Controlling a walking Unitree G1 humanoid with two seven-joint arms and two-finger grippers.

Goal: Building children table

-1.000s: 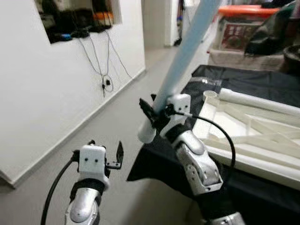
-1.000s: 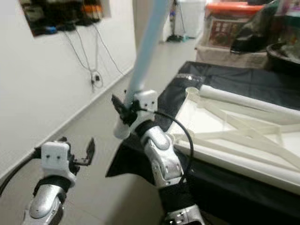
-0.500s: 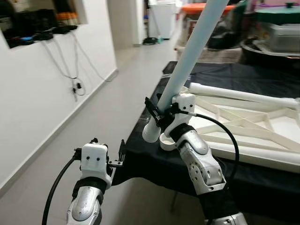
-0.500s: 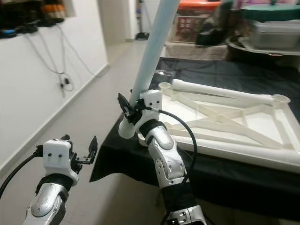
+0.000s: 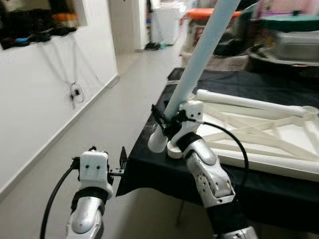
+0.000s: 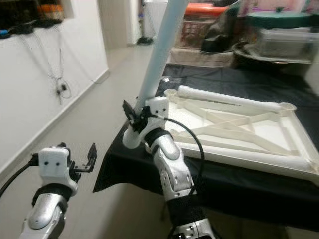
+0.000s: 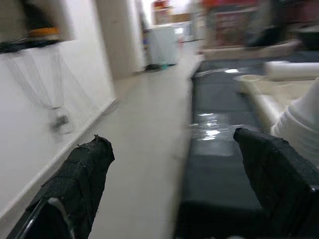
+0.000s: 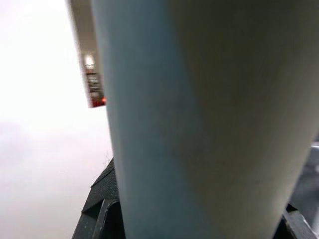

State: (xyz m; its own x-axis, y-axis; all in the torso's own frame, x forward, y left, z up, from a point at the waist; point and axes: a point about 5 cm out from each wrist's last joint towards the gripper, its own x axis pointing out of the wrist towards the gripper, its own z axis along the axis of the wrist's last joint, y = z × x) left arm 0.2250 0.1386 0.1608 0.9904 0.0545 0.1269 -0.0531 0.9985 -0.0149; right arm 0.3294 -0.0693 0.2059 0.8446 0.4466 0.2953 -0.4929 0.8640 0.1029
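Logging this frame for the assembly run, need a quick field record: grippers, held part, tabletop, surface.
right gripper: shut on leg, near the tabletop's near-left corner
leg: long pale blue tube, tilted, lower end by the corner socket; seated or not, cannot tell
left gripper: open, holding nothing, low beside the cloth edge
tabletop: white, lying underside up, cross ribs showing, sockets at corners
surface: black cloth under the tabletop
background: bins and a pot behind, blurred
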